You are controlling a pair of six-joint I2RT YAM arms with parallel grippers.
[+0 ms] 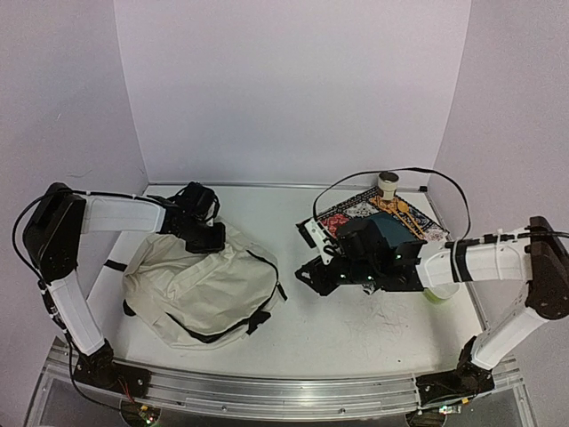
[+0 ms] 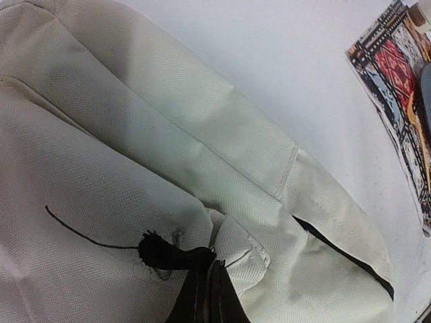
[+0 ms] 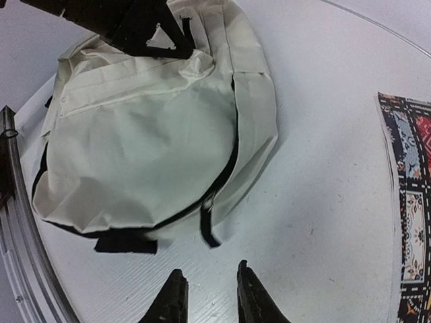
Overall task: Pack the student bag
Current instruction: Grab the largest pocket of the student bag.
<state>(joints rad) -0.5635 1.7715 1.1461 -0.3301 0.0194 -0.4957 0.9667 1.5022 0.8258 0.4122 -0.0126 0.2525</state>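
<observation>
On the table's [image 1: 356, 334] left half the bag [image 1: 200, 289] lies slumped, front pocket up, well apart from the mat [image 1: 404, 213] on the right. My left gripper [image 1: 203, 233] is clenched at the bag's top edge. Its wrist camera shows a black loop [image 2: 176, 254] bunched with fabric there, so it has the loop, the fingers themselves showing closed on it. I judge that hold is there to pin the bag and lift its mouth while the other arm works. My right gripper [image 3: 209, 279] hovers low over bare table near the bag's zip [image 3: 234, 145] side, jaws apart with nothing between them, lined up to reach the zip.
</observation>
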